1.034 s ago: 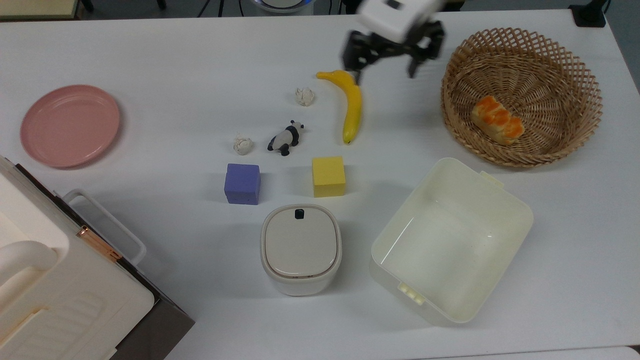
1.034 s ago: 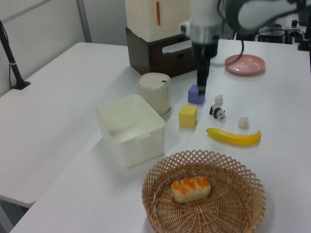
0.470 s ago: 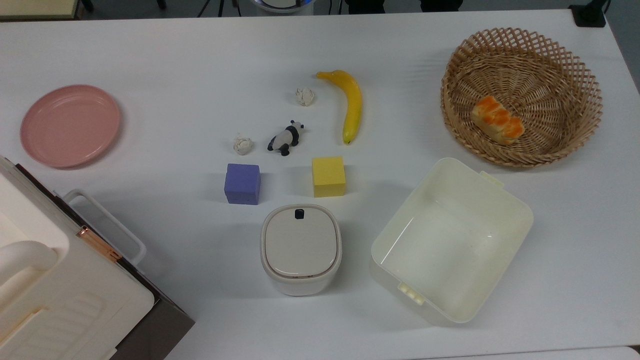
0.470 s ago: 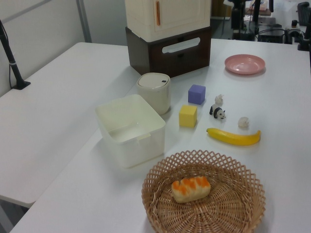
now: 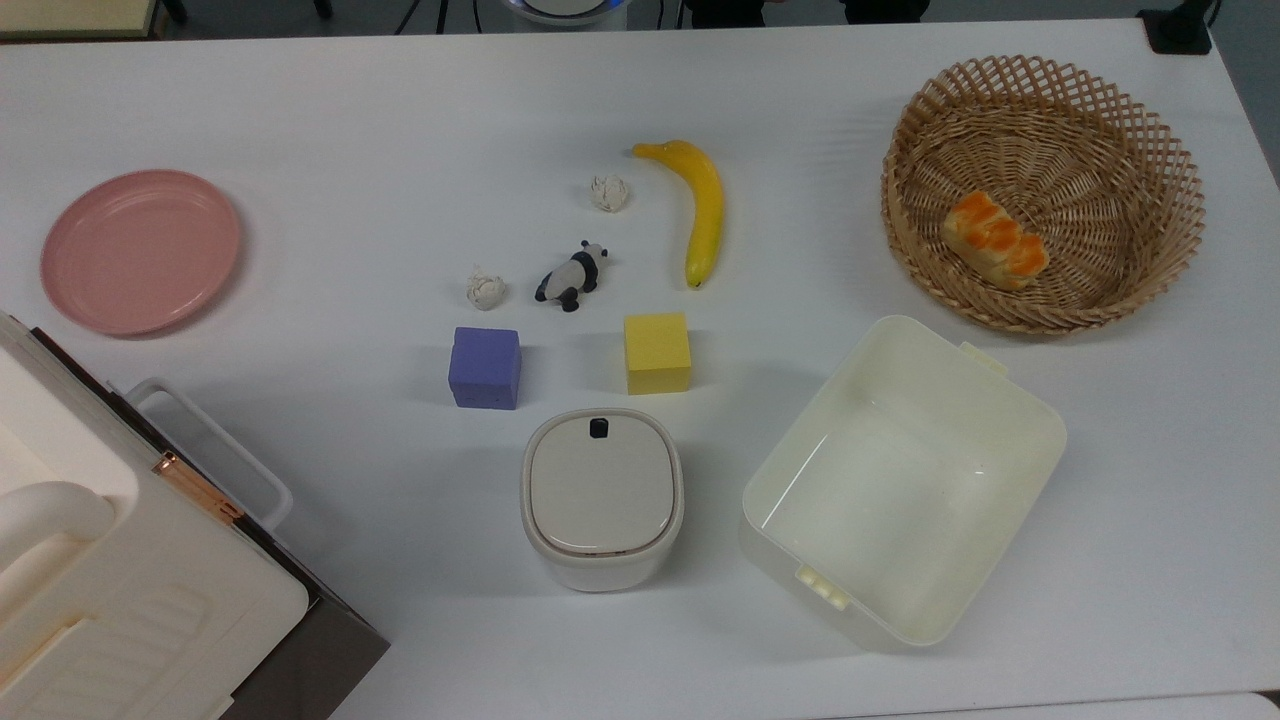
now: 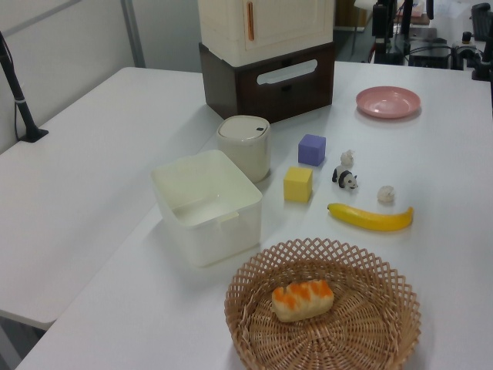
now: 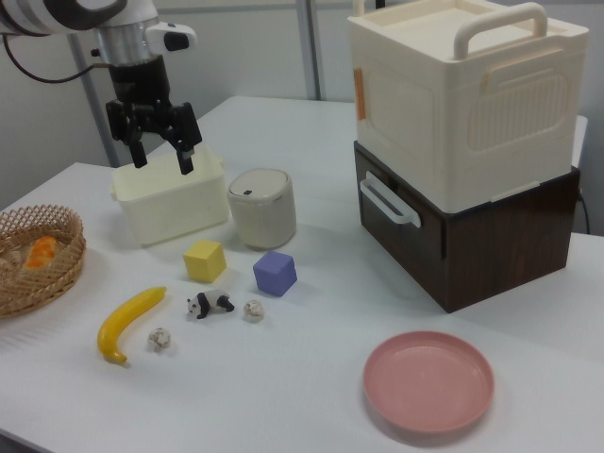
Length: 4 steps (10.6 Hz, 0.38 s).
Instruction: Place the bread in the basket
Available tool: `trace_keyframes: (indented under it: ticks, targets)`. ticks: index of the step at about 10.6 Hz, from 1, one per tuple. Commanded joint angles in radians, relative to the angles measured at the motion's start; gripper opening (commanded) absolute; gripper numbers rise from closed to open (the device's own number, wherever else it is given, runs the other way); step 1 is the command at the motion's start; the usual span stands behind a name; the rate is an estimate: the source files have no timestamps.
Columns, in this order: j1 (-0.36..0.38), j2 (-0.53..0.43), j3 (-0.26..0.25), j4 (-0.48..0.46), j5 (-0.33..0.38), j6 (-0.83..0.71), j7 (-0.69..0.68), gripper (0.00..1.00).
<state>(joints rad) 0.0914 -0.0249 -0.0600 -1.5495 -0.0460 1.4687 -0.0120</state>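
White bench (image 5: pixel 330 120), evenly lit, scattered with small toys. Bread (image 5: pixel 994 239) already down in the basket (image 5: pixel 1170 150), at about 7 to 8 o'clock of the woven base in the top view, touching the weave and leaning toward the lattice wall. Basket at 2 o'clock of the bench in the top view, cream tub (image 5: pixel 1030 420) just beside at its 6 o'clock, banana (image 5: pixel 703 205) well apart at its 9 o'clock.

Pincer (image 7: pixel 158 142) raised high in the right view, empty, fingers spread wide, hanging by the bench edge beyond the banana, well apart from the basket (image 7: pixel 66 260).

By judgement, task as good as done; only retreat left. Possible trouble from here:
- a low sweep of the arm on the way out, catching the tall lattice rim and dragging or tipping the light basket;
- a descent over the tub, knocking its wall;
- a nudged basket, letting the loaf roll across the base, though a jump over the rim looks unlikely.

Bread itself: short oblong lumpy loaf, orange-glazed bumps on top, pale cream sides, lying flat with the glazed side up in the left view (image 6: pixel 303 299), long axis slanted across the weave. Probably light and easy to shift.
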Motion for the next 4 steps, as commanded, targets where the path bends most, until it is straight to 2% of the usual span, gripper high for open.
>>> trace_keyframes:
  ticks: [1, 4]
  targets:
    - [-0.053, -0.023, 0.008, -0.017, 0.009, 0.015, -0.090, 1.00]
    - [-0.053, -0.020, 0.009, -0.021, 0.009, 0.016, -0.088, 1.00]
